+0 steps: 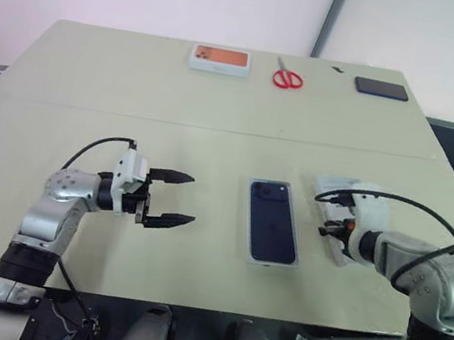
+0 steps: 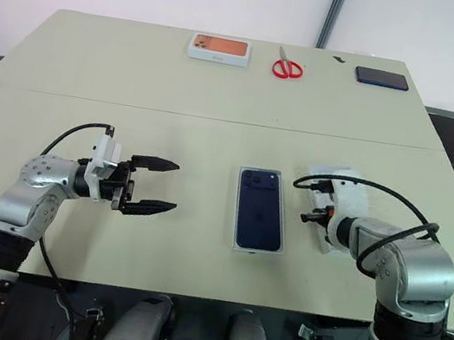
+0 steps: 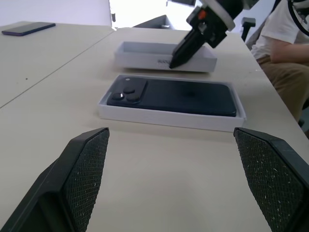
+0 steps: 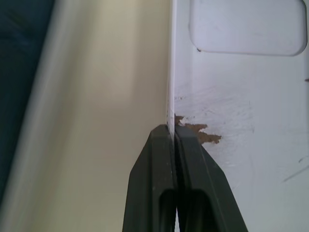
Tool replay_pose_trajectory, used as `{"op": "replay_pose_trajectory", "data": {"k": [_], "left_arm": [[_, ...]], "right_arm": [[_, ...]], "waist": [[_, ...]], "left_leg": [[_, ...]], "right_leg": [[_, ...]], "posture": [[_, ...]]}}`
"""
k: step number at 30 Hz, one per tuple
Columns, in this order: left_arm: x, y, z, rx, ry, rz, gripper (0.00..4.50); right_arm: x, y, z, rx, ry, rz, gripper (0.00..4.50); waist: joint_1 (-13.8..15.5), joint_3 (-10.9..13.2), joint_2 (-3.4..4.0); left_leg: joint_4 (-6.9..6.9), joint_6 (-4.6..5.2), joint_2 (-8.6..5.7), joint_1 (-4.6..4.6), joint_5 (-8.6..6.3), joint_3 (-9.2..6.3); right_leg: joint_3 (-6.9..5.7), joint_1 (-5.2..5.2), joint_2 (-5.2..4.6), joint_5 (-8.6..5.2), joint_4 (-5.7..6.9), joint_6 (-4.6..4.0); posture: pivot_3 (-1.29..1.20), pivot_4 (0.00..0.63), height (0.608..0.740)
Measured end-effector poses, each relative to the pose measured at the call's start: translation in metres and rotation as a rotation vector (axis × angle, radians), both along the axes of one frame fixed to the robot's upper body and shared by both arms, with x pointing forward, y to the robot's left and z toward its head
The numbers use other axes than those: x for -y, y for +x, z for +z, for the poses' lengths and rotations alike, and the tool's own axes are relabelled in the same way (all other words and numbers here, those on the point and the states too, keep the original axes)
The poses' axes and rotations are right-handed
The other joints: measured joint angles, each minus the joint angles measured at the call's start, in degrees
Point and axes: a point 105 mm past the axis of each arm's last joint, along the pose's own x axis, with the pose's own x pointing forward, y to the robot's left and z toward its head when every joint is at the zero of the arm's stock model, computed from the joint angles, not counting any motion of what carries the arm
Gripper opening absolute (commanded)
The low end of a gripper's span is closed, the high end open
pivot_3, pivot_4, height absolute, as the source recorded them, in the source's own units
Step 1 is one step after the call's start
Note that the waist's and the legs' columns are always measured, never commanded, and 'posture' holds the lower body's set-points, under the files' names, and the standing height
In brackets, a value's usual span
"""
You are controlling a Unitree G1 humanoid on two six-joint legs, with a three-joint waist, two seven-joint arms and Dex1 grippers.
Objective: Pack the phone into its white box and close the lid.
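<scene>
Phone [image 1: 272, 222] seated back-up in the white box [image 1: 295, 254] at table centre; just right, the right gripper [image 3: 175, 62] pinches the lid [image 3: 145, 50] wall for lifting, while the left gripper [image 1: 171, 198] waits spread.

**Hidden, cropped and unreadable parts**

Much of the white open lid shell [image 1: 334, 189] lies under the right arm in the head views. The small grey print on its near wall [image 3: 163, 62] is too fine to read. A seated person in a white shirt [image 3: 285, 34] is cut off by the picture's edge (torso, arm and thigh alone show). The dark blue slim phone [image 4: 17, 63] is a blurred strip in the right wrist view.
</scene>
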Motion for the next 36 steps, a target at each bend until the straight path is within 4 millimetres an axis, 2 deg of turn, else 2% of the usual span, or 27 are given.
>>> {"op": "replay_pose_trajectory", "data": {"k": [3,7,9,12,16,20,22,26,32,36], "left_arm": [[0.000,0.004,0.002,0.005,-0.006,0.017,4.36],[-0.002,0.007,0.001,-0.008,-0.012,0.043,4.36],[0.000,0.010,0.003,-0.003,-0.026,0.061,4.36],[0.003,0.013,0.006,0.002,-0.045,0.079,4.36],[0.004,0.016,0.007,-0.004,-0.059,0.099,4.36],[0.004,0.019,0.007,-0.019,-0.069,0.122,4.36],[0.004,0.019,0.008,-0.021,-0.072,0.130,4.36],[0.002,0.020,0.008,-0.040,-0.084,0.150,4.36],[0.005,0.019,0.011,-0.055,-0.103,0.155,4.36],[0.008,0.016,0.013,-0.051,-0.120,0.145,4.36]], "right_arm": [[-0.024,0.003,0.017,0.058,0.125,0.097,0.02],[-0.040,0.010,0.054,0.181,0.253,0.164,0.02],[-0.052,0.008,0.059,0.197,0.326,0.220,0.02],[-0.077,0.002,0.057,0.165,0.489,0.311,0.02],[-0.093,0.001,0.055,0.131,0.618,0.352,0.02],[-0.112,-0.009,0.060,0.113,0.738,0.458,0.02],[-0.117,-0.017,0.058,0.101,0.767,0.506,0.02],[-0.121,-0.029,0.041,0.008,0.859,0.536,0.02],[-0.129,-0.046,0.039,-0.056,0.933,0.601,0.02],[-0.127,-0.052,0.019,-0.144,0.906,0.552,0.02]], "waist": [[0.19,0.04,0.06],[0.28,0.03,0.06],[0.27,0.03,0.06],[0.09,0.04,0.06],[0.04,0.04,0.08],[0.00,0.05,0.09],[0.03,0.05,0.08],[0.01,0.05,0.09],[-0.08,0.05,0.09],[-0.01,0.05,0.09]], "left_leg": [[-0.04,0.00,0.00,-0.03,0.00,0.00],[-0.04,0.00,-0.02,-0.04,0.00,-0.01],[-0.05,0.00,-0.02,-0.04,0.00,-0.01],[-0.08,0.00,-0.01,-0.04,0.00,-0.01],[-0.11,0.00,-0.02,-0.03,0.00,0.00],[-0.12,0.00,-0.01,-0.04,0.00,0.00],[-0.12,0.00,-0.01,-0.03,0.00,-0.01],[-0.11,0.00,-0.02,-0.03,0.00,0.01],[-0.20,0.00,0.02,-0.03,0.00,-0.01],[-0.18,0.00,0.00,-0.03,0.00,0.01]], "right_leg": [[0.00,-0.04,0.00,0.00,0.03,0.00],[-0.01,-0.04,-0.02,0.00,0.03,0.00],[-0.02,-0.05,-0.02,0.00,0.04,0.00],[0.02,-0.11,-0.01,0.01,0.10,-0.01],[0.04,-0.17,-0.01,0.01,0.13,-0.01],[0.06,-0.20,0.00,0.01,0.16,-0.01],[0.06,-0.18,-0.01,0.01,0.14,-0.01],[0.08,-0.18,-0.04,0.01,0.15,-0.01],[0.08,-0.21,0.00,0.01,0.14,-0.02],[0.09,-0.19,-0.03,0.01,0.13,-0.02]], "posture": [[0.00,0.150,0.740],[0.00,0.150,0.740],[0.00,0.150,0.740],[0.00,0.150,0.740],[0.00,0.150,0.740],[0.00,0.150,0.740],[0.00,0.150,0.740],[0.00,0.150,0.740],[0.00,0.150,0.740],[0.00,0.150,0.740]]}}
